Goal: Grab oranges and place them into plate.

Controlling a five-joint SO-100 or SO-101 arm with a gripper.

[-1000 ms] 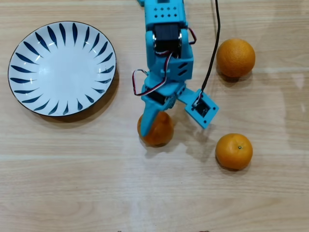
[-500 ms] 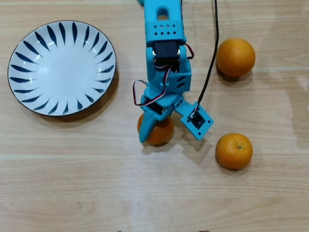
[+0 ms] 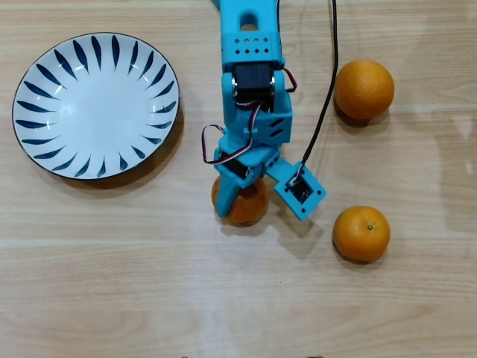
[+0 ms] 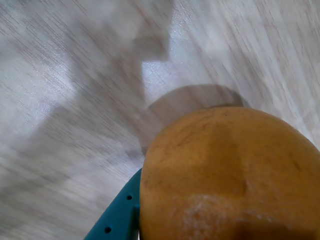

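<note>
On the wooden table (image 3: 112, 283), seen in the overhead view, a blue arm (image 3: 253, 82) reaches from the far edge toward the near side, its gripper (image 3: 253, 212) lowered over the middle orange (image 3: 246, 210). One blue finger (image 3: 227, 195) lies over the left part of this fruit; the wrist camera's mount, carrying a small dark module (image 3: 301, 191), angles out to the right and near side, clear of the fruit. The jaws have closed against the orange. A black cable (image 3: 328, 82) runs from the far edge down to the dark module, and red and white wires (image 3: 212, 145) loop at the left of the wrist.

Two further oranges lie free on the table: one at far right (image 3: 364, 89), beside the cable, and one at near right (image 3: 361, 233), showing a small green stem dot on top. Both are well apart from the gripper. The plate (image 3: 95, 104), white with dark blue radiating strokes on its rim, sits at far left, well apart from all three fruits, and holds nothing.

In the wrist view, the middle orange (image 4: 230, 175) fills the lower right of the frame, its dimpled skin very close to the lens, resting on the pale wood grain of the table (image 4: 60, 100). A blue finger (image 4: 117, 217) with small holes appears at the lower edge, touching the left flank of the fruit
</note>
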